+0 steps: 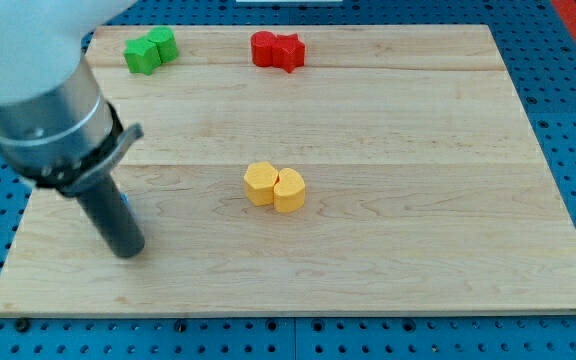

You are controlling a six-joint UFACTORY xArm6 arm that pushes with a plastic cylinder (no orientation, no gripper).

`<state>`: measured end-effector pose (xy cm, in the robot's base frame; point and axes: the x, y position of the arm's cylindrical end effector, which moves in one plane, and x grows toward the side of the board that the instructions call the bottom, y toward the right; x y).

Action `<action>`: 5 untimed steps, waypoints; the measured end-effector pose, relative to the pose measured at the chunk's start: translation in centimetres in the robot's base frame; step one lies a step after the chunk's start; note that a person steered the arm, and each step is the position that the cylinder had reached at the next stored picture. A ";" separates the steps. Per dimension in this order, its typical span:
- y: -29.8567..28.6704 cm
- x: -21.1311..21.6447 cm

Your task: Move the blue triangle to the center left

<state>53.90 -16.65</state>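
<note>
My tip [128, 250] — the lower end of a plain dark rod with nothing to spread or pinch — is at the wooden board's lower left, a placement that suggests a push toward that side. Just beside the rod, on its right edge, a small sliver of blue [124, 199] shows; it is probably the blue triangle, mostly hidden behind the rod, so its shape cannot be confirmed. Farther out, two yellow blocks [275, 186] touch near the board's middle, while two green blocks [150, 50] and two red blocks [276, 50] sit along the view's top — all well apart from my tip.
</note>
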 end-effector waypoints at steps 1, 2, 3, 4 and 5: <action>0.0 -3.5; 0.1 -6.1; -1.1 -9.8; -0.4 -11.6; 0.1 -15.9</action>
